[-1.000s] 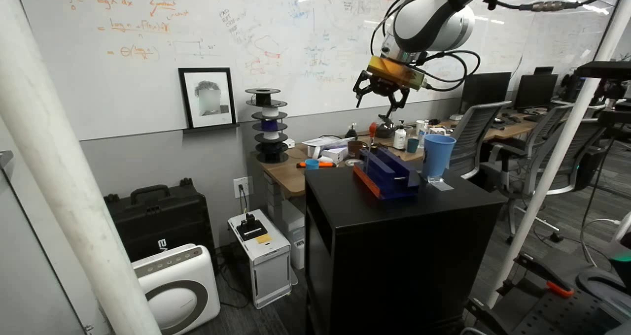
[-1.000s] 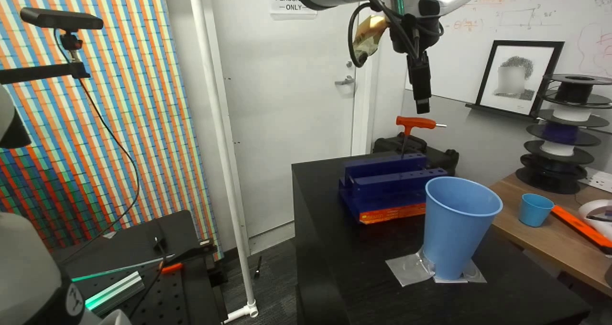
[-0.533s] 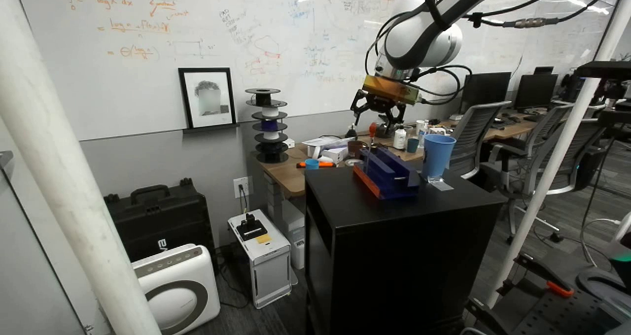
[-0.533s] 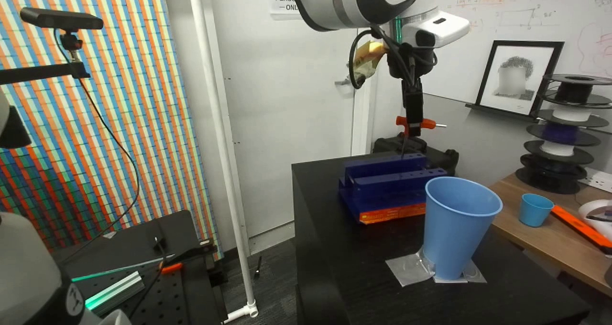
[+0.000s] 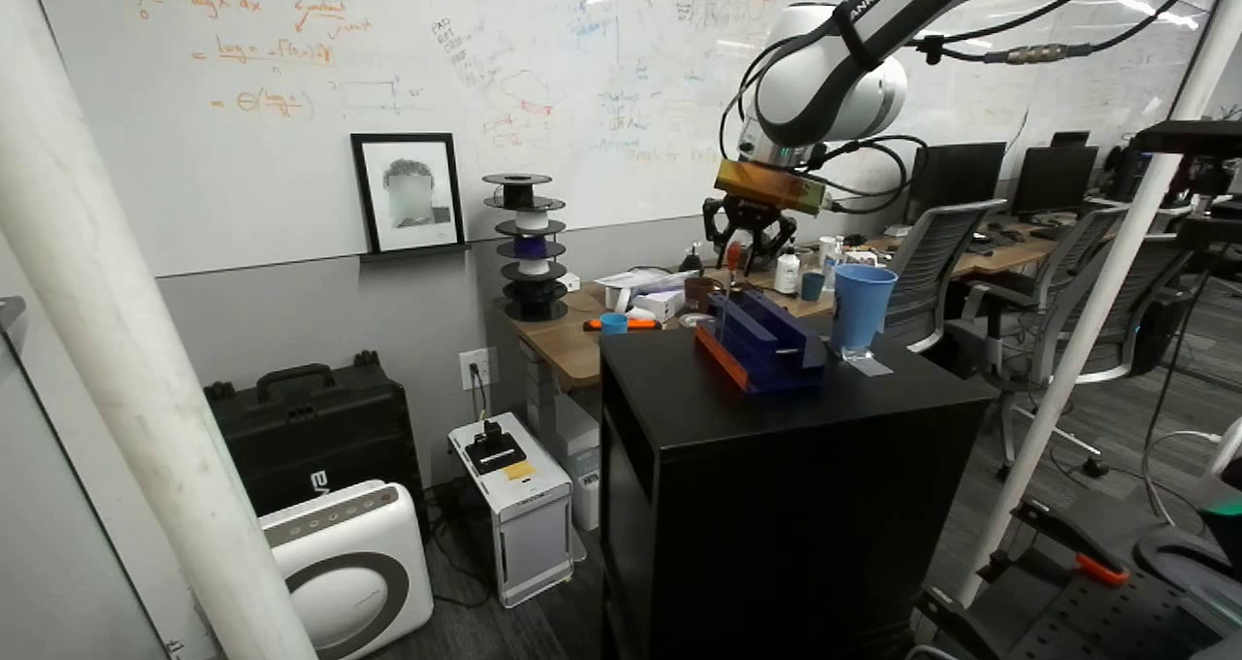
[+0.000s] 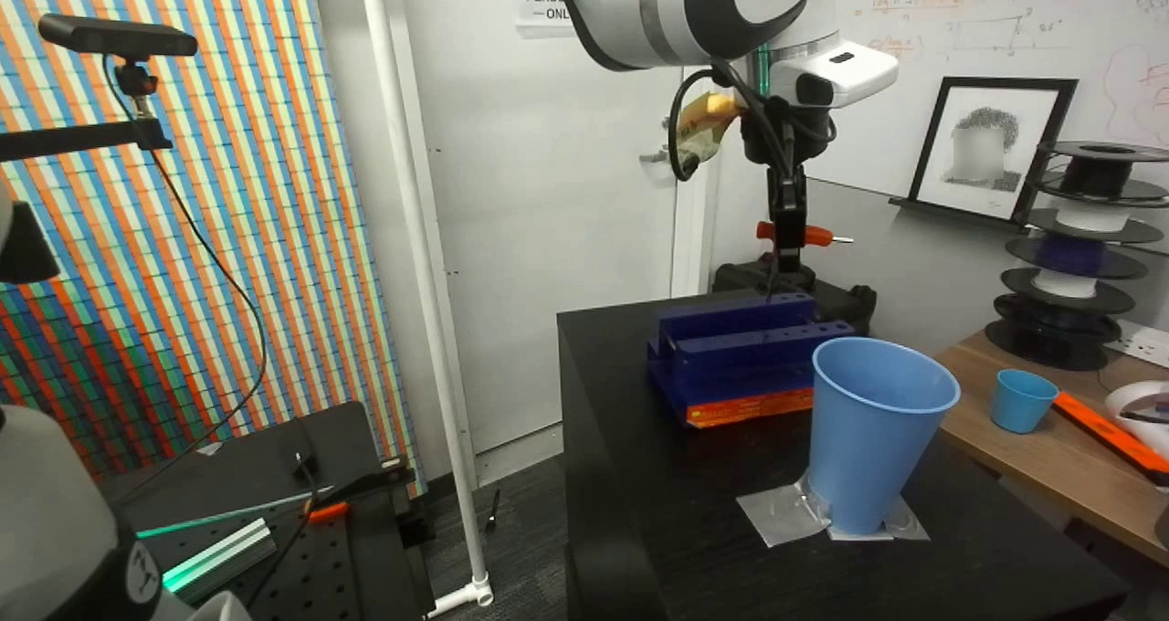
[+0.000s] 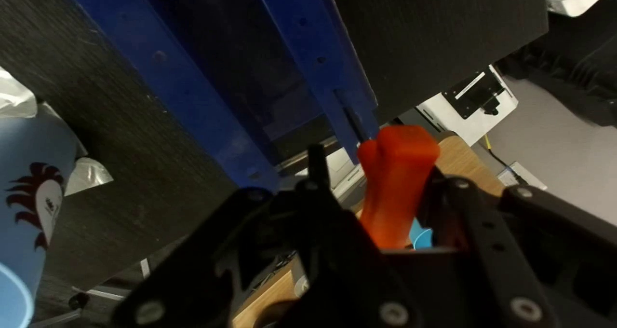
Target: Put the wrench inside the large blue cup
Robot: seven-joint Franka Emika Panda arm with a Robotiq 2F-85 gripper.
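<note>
— In an exterior view, the large blue cup (image 6: 877,443) is standing toward the bench's (image 6: 767,589) right edge.
— And the wrench (image 7: 397,178)?
— It is standing in the blue rack (image 6: 749,354) near the far edge; the end effector (image 6: 788,256) is straddling it, unclenched.

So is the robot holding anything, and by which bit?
Nothing yet, it seems: the wrench's red handle sits between the fingers, but a gap shows beside one.

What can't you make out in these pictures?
Large blue cup: inside bottom, hidden by its wall, in an exterior view.
Wrench: part of its handle, hidden by the gripper, in an exterior view.
Door sign: partly covered by the arm, in an exterior view.
Framed portrait: face blurred, in both exterior views.
</note>
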